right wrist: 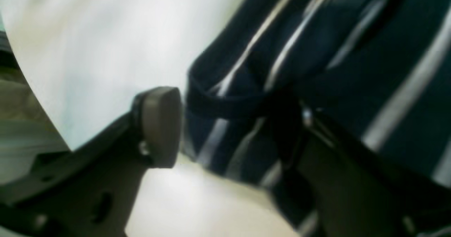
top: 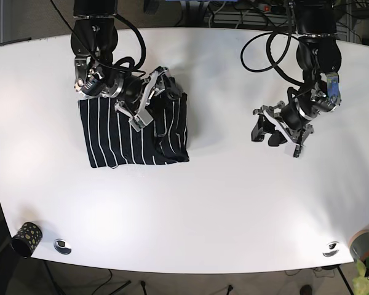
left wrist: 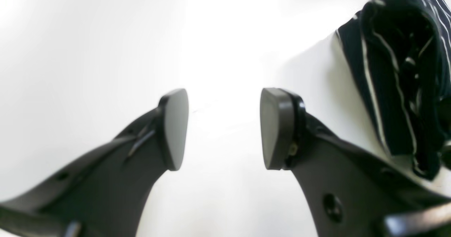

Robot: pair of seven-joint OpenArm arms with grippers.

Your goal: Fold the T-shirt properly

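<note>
1. At the far left of the base view, near the table's (top: 221, 209) front edge, stands a small dark speckled cup (top: 26, 238) with a little round disc (top: 63, 246) beside it.
2. The T-shirt (top: 132, 132), navy with thin white stripes, lies bunched in a rough rectangle on the left half of the white table.
3. The right gripper (top: 149, 101) sits on the shirt's upper right part. In the right wrist view its fingers are parted, a fold of striped cloth (right wrist: 267, 89) fills the gap between them, and one grey pad (right wrist: 160, 124) touches the fabric's edge; whether the cloth is actually pinched cannot be told.
4. The left gripper (top: 277, 132) hangs over bare table, well apart from the shirt. Its pads (left wrist: 174, 128) stand wide apart with nothing between them.
5. Another disc (top: 331, 248) and a cup (top: 364, 244) sit at the front right corner.
</note>
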